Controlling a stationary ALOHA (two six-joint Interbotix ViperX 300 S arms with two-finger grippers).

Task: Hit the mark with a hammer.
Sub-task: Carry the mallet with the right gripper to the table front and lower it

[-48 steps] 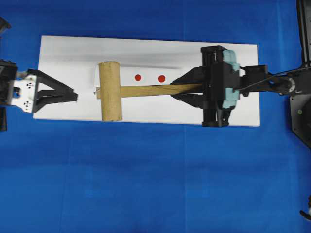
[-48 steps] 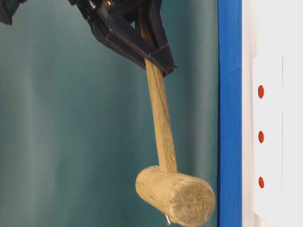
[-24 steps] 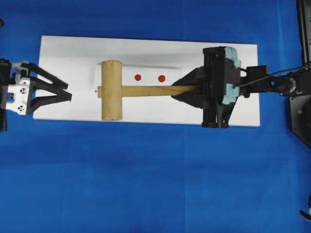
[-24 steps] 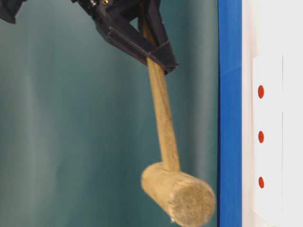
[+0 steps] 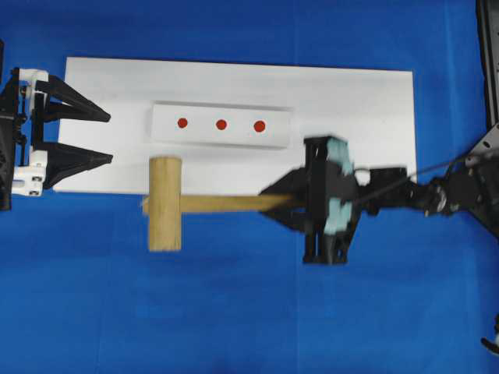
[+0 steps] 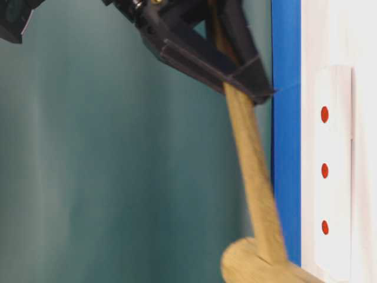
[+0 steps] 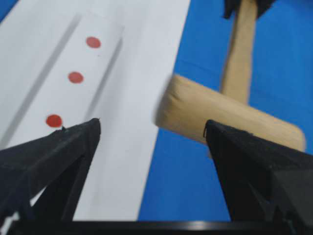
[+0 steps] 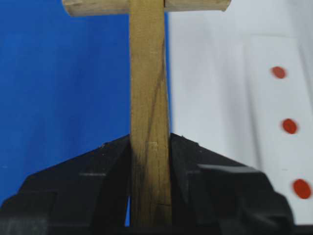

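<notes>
Tan wooden hammer [image 5: 165, 203] (handle level), off-board

Left gripper [image 5: 105, 139] at the far left, jaws spread wide, empty; right gripper [image 5: 269, 203] reaches leftward, clamped on the hammer [image 5: 166, 203]

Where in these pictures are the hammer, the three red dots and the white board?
hammer [image 5: 164, 203], overhead view, on the middle of its head.
red dots [image 5: 221, 124], overhead view, on the middle dot.
white board [image 5: 366, 109], overhead view, on a bare part at the right.
</notes>
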